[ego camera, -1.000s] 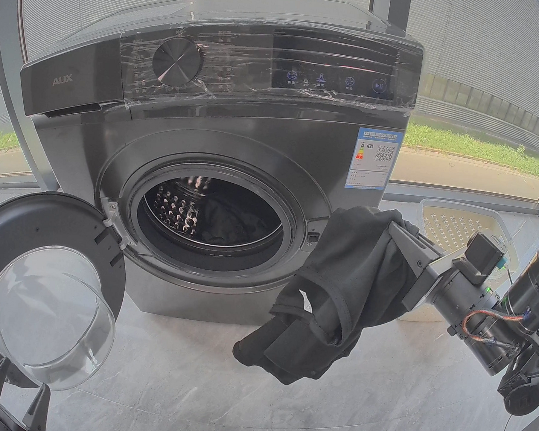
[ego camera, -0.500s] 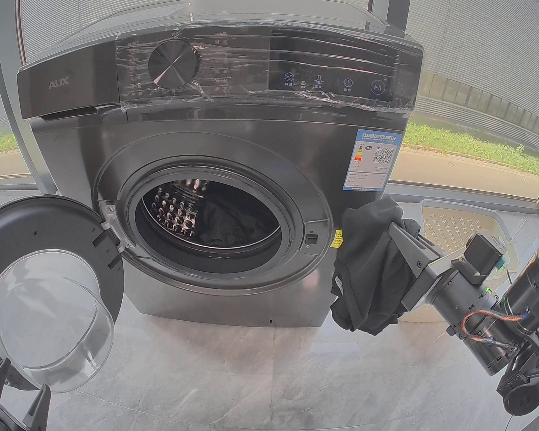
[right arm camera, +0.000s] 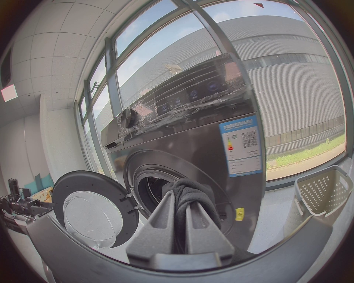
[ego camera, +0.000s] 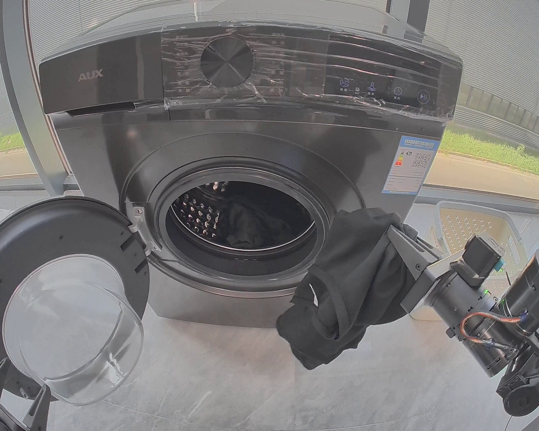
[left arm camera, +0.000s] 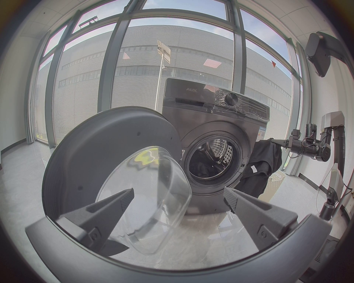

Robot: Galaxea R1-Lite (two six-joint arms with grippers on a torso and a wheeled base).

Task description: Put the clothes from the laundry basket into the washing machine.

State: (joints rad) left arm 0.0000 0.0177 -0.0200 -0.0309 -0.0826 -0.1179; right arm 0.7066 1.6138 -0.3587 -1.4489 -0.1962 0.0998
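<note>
Grey floor [ego camera: 332, 396] before the washing machine [ego camera: 255, 140]: right fingers [right arm camera: 158, 224] clamp limp black clothes [ego camera: 350, 277], laundry basket [right arm camera: 319, 193] behind; left fingers [left arm camera: 254, 213] gape.

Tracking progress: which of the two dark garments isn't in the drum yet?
The garment hanging from the right gripper, right of the drum; the other garment lies inside it.

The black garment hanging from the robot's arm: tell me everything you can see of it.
The black garment is soft, matte cloth with stitched hems. One bunched end is pinched in the shut jaws of the right gripper; the rest hangs limp in folds above the floor. It hangs in front of the washing machine, just right of the open drum mouth; whether it touches the machine I cannot tell.
</note>
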